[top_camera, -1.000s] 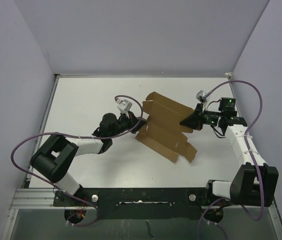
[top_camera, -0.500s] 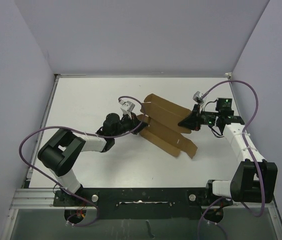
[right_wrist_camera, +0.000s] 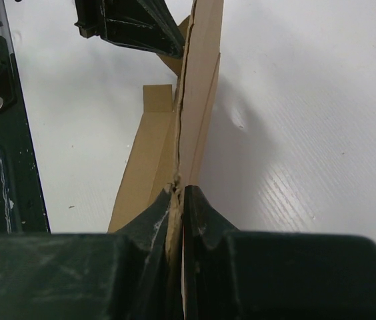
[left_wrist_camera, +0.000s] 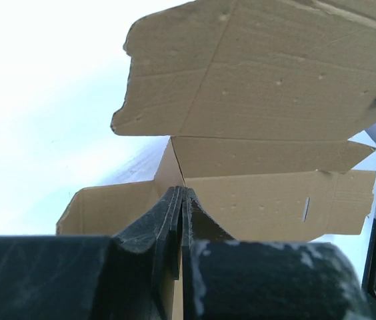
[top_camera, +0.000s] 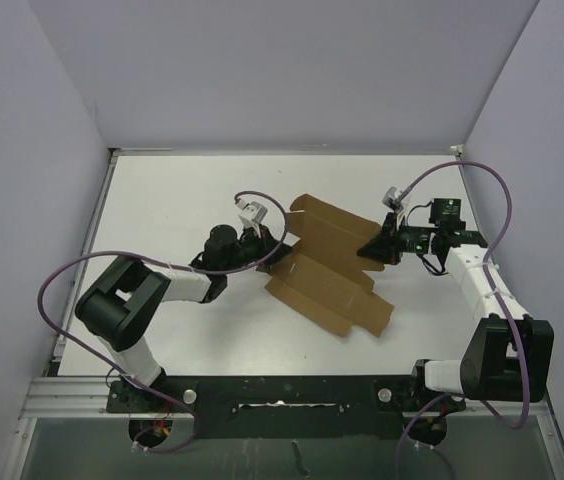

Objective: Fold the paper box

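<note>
The paper box (top_camera: 327, 268) is a brown cardboard sheet with flaps, partly unfolded in the middle of the white table. My left gripper (top_camera: 280, 243) is shut on its left edge. In the left wrist view the jaws (left_wrist_camera: 183, 195) pinch a thin cardboard panel, and broad flaps (left_wrist_camera: 261, 87) rise beyond them. My right gripper (top_camera: 367, 250) is shut on the sheet's right edge. The right wrist view shows the cardboard (right_wrist_camera: 198, 80) edge-on, running away from the jaws (right_wrist_camera: 180, 191) towards the left gripper (right_wrist_camera: 135, 27).
Purple walls (top_camera: 22, 150) close in the table on the left, back and right. A black rail (top_camera: 282, 390) with both arm bases runs along the near edge. Purple cables (top_camera: 507, 200) loop over each arm.
The lower panel of the box has swung down towards the front left and lies flatter. The right gripper has edged down, and so has the left gripper.
</note>
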Controlling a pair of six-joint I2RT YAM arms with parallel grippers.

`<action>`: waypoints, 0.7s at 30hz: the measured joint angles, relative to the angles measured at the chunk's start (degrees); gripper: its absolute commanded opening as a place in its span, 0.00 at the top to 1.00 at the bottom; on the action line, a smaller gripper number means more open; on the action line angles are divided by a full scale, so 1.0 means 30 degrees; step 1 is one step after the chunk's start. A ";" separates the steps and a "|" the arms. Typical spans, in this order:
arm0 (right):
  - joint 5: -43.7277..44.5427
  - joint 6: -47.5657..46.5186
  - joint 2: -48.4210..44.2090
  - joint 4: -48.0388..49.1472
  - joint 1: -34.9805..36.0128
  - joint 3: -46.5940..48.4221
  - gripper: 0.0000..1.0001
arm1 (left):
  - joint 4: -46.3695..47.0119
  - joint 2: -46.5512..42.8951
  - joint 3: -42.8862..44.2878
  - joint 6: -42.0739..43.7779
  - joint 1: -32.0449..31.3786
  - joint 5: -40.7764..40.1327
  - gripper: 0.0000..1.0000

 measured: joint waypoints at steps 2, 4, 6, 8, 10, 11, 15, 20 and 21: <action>0.0197 -0.0124 0.0000 -0.0124 0.0015 0.0015 1.00 | -0.0342 -0.0211 -0.0197 0.0007 0.0095 0.0000 0.99; 0.0335 -0.0182 -0.0007 -0.0226 0.0036 0.0015 1.00 | -0.1158 -0.0933 -0.0568 0.0073 0.0189 -0.0015 0.92; 0.0415 -0.0219 -0.0022 -0.0306 0.0073 0.0015 1.00 | -0.2397 -0.2098 -0.0896 0.0270 0.0386 -0.0015 0.83; 0.0452 -0.0226 -0.0058 -0.0415 0.0087 0.0022 1.00 | -0.4160 -0.3789 -0.0954 0.0648 0.0758 -0.0204 0.74; 0.0459 -0.0226 -0.0138 -0.0517 0.0087 0.0022 1.00 | -0.5319 -0.5384 -0.1056 0.0750 0.1195 -0.0539 0.68; 0.0459 -0.0233 -0.0182 -0.0546 0.0087 0.0022 1.00 | -0.5836 -0.6295 -0.1180 0.0721 0.1515 -0.0678 0.65; 0.0452 -0.0233 -0.0321 -0.0612 0.0087 0.0029 1.00 | -0.8808 -0.8684 -0.1020 0.0670 0.2441 -0.1581 0.52; 0.0444 -0.0233 -0.0561 -0.0612 0.0080 0.0036 1.00 | -1.3478 -0.8918 0.0393 0.0379 0.2528 -0.2441 0.49; 0.0437 -0.0226 -0.0597 -0.0619 0.0080 0.0036 1.00 | -1.4149 -0.8874 0.0495 0.0219 0.2528 -0.2477 0.49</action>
